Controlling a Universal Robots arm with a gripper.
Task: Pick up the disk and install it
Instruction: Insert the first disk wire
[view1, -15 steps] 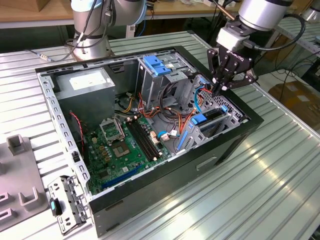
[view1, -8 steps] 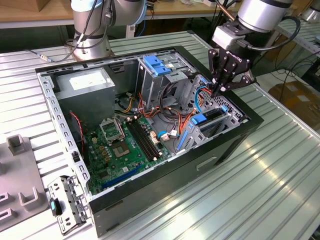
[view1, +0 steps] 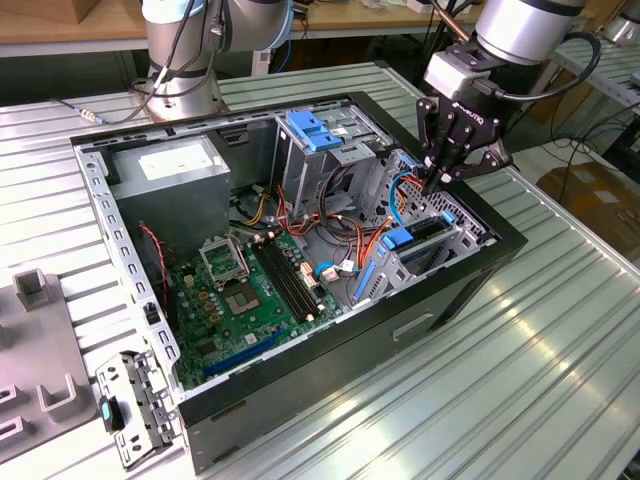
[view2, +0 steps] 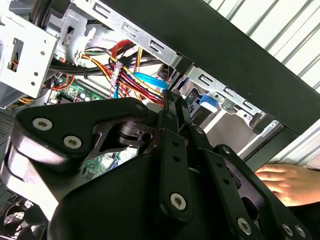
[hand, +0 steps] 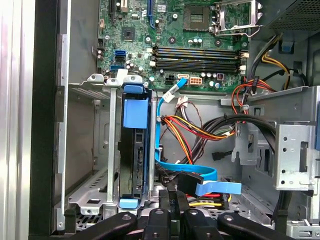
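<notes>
Disk (hand: 134, 165) seated on edge in the drive cage (hand: 95, 150) at the case's (view1: 300, 400) front corner — gripper (view1: 437, 178) poised just above it.

Jaws are seen drawn together on something, tips beside the blue cable (hand: 200, 175). The disk is judged rigid, fairly heavy, shock-sensitive; its bare metal slippery — best taken by the blue side rails.

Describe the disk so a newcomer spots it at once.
Find the open black computer case; a grey metal drive cage sits at its end on the exterior view's right. The disk stands on edge in that cage: a dark slab framed by blue rails and a blue tab, unlike the bare grey bay beside it.
</notes>
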